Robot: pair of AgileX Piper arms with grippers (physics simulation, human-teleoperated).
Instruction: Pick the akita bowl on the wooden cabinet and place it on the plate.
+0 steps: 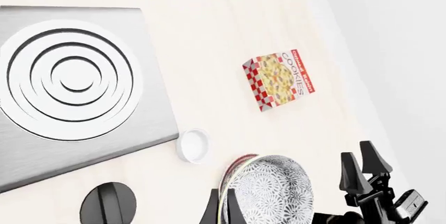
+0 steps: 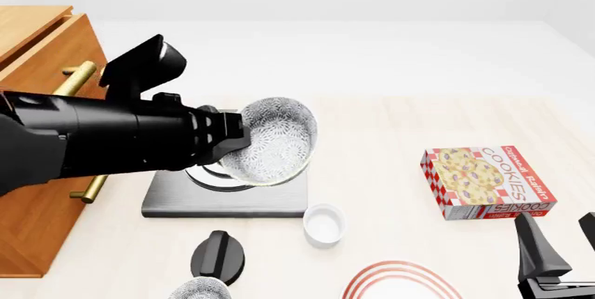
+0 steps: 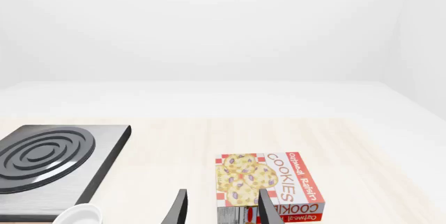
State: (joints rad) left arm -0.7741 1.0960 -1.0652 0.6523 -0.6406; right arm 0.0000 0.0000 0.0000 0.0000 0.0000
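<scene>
My left gripper (image 2: 244,135) is shut on the rim of the akita bowl (image 2: 274,142), a speckled black-and-white bowl held tilted in the air over the stove plate. In the left wrist view the bowl (image 1: 272,192) fills the space by my fingers (image 1: 212,209). The wooden cabinet (image 2: 37,41) stands at the far left, partly behind my left arm. The plate (image 2: 400,281), white with red rings, lies at the near edge, and its rim (image 1: 237,164) peeks out behind the bowl. My right gripper (image 2: 564,243) stands open at the near right, holding nothing.
A grey stove plate (image 2: 186,198) with silver rings lies under the held bowl. Near it sit a small white cup (image 2: 324,224), a black knob (image 2: 219,254) and a second speckled bowl (image 2: 200,290). A cookies box (image 2: 488,182) lies at the right.
</scene>
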